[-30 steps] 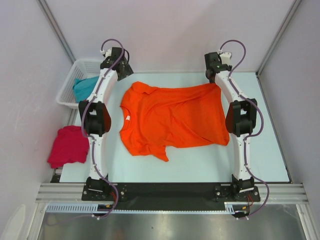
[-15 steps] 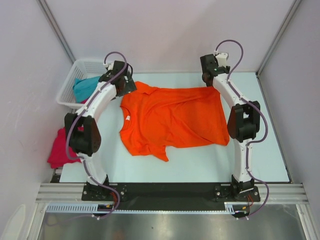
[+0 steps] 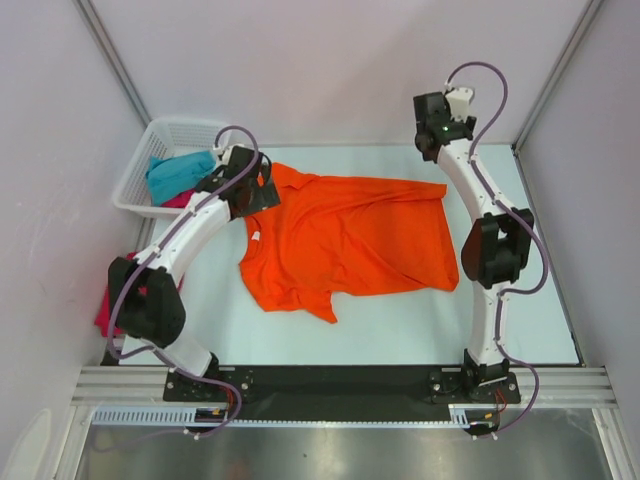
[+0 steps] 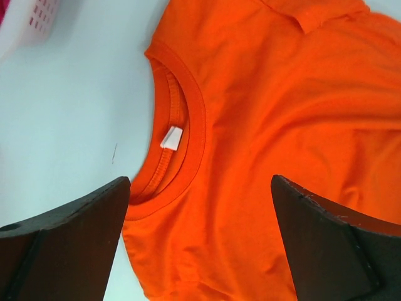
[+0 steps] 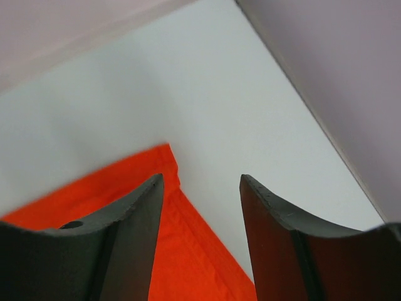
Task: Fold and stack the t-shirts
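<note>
Left claw point(image 4: 200, 182) wide and empty, orange t-shirt point(image 4: 301, 94) with collar and white tag point(image 4: 171, 137) directly below it, right claw point(image 5: 200, 182) parted, empty, shirt corner beneath its tips.

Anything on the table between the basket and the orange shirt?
Nothing: the left wrist view shows bare table between the white basket and the orange t-shirt.
</note>
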{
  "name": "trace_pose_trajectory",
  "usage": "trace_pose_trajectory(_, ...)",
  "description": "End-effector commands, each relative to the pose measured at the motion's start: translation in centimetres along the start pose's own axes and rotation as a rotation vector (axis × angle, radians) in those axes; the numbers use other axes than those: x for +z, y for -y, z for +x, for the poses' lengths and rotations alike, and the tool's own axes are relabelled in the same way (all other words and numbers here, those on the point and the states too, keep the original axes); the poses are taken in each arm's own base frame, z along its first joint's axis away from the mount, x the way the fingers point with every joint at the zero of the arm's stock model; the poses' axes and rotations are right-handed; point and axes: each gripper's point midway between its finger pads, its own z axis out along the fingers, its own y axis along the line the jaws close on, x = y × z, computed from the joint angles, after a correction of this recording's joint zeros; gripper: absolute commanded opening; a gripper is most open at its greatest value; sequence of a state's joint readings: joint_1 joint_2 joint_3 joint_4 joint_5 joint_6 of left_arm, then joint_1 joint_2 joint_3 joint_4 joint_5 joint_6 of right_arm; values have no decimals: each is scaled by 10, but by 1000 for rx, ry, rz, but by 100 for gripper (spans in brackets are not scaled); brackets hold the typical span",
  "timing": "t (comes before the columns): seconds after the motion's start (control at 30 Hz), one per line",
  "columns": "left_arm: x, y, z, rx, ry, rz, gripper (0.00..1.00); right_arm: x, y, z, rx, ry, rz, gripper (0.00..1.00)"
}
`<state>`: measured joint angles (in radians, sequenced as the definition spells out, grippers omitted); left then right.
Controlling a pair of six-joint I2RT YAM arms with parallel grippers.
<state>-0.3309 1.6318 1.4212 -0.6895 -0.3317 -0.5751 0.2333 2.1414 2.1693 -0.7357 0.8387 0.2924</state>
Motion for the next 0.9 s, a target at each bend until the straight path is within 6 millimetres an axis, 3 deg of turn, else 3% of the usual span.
trace_pose_trajectory(0.0,-39,19,19,19,28,117,99,-31,0,57,-27,-113,-63,57)
trace_pose_trajectory(0.07,-39,19,50,28,-15,126,99,-44,0,72,25,-158,-136,57)
trace_pose_trajectory(0.1,-48,26,61,38,-22,154,99,-42,1,102,9,-207,-149,57)
trace_pose_trajectory(0.13,-44,20,84,52,-57,147,99,-46,-2,112,14,-236,-180,57)
trace_pose_trajectory(0.2,-55,28,104,41,-72,196,99,-53,3,139,-3,-285,-184,57)
trace_pose_trajectory(0.23,-52,22,124,53,-96,185,99,-54,6,149,-16,-302,-180,57)
trace_pose_trajectory(0.3,-59,23,145,67,-113,198,99,-64,6,157,-33,-305,-192,57)
trace_pose_trajectory(0.33,-61,16,158,76,-125,194,99,-67,9,170,-62,-321,-188,57)
trace_pose_trajectory(0.53,-71,-9,196,72,-151,183,99,-81,18,185,-76,-339,-208,57)
trace_pose_trajectory(0.87,-78,-22,234,55,-176,195,98,-105,24,194,-110,-336,-223,57)
